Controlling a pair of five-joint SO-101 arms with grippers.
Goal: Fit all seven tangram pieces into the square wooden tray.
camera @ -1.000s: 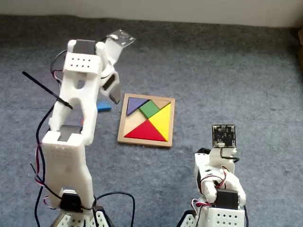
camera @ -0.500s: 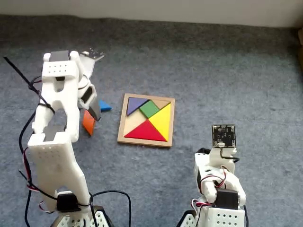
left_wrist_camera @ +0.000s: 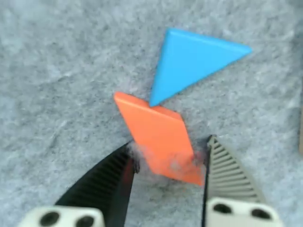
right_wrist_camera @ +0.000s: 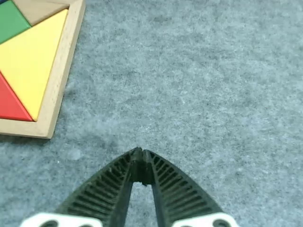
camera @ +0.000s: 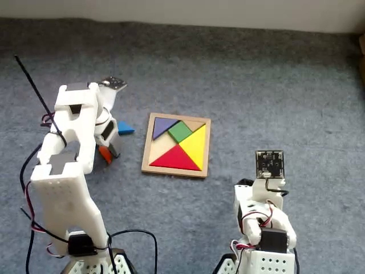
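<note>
The square wooden tray lies mid-table holding a purple piece, a green square, a yellow triangle and a red triangle; bare wood shows beside them. Left of the tray, an orange parallelogram lies on the carpet, its corner touching a blue triangle. My left gripper is down at the carpet, open, with one finger on each side of the orange piece's near end. My right gripper is shut and empty, low over the carpet beyond the tray's corner.
Grey carpet covers the whole table. The right arm is folded back near the front edge, right of the tray. The left arm stands over the loose orange piece and blue piece. Open carpet stretches behind and right of the tray.
The left arm has swung left, away from the tray, and dropped down so that its gripper now straddles the orange piece. The right arm has kept still.
</note>
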